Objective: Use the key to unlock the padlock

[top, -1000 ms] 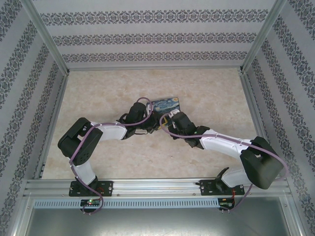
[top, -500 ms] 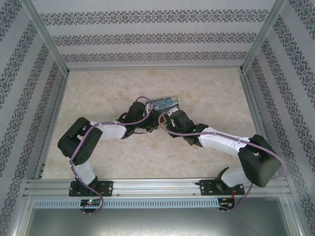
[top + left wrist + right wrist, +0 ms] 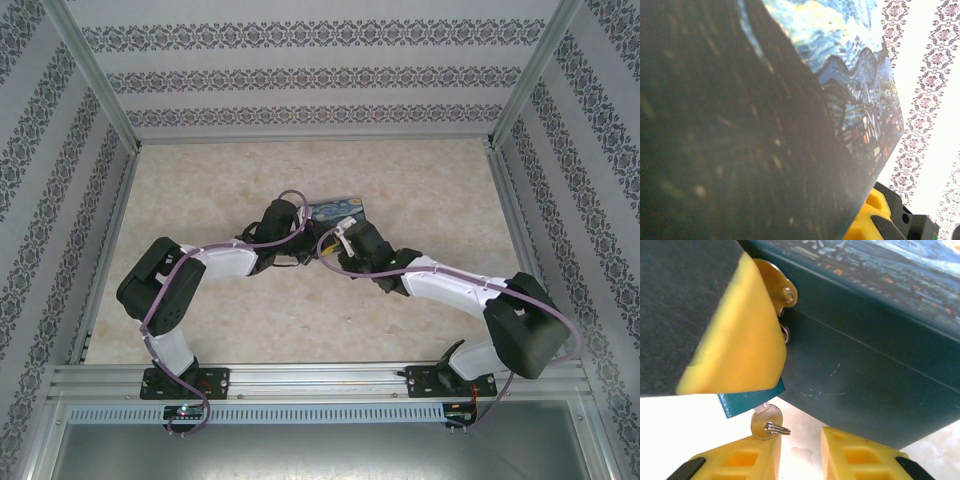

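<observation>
Lowest in the right wrist view, the right hand (image 3: 800,442) stands open, its two yellow fingertips apart over pale stone with nothing between them. Just past its left fingertip lies the round head of the key (image 3: 765,421), carrying a small wire ring (image 3: 777,429); the key's shaft runs up into the padlock (image 3: 742,402), whose blue corner pokes out at centre left of the frame. Over the padlock lies the broad yellow-and-black finger of the left hand (image 3: 747,365), which is closed and appears to pinch the lock. Above that finger, a brass hasp (image 3: 779,284) with a rivet sits on the dark teal side of the box (image 3: 875,365). The box's lid carries a swirling blue-and-yellow night-sky painting print, seen along the upper right edge.

From above, both arms meet at mid-frame against the near edge of the box on the marbled counter (image 3: 430,180). Walls (image 3: 320,75) papered in grey ornamental bands close the upper part of the picture.
</observation>
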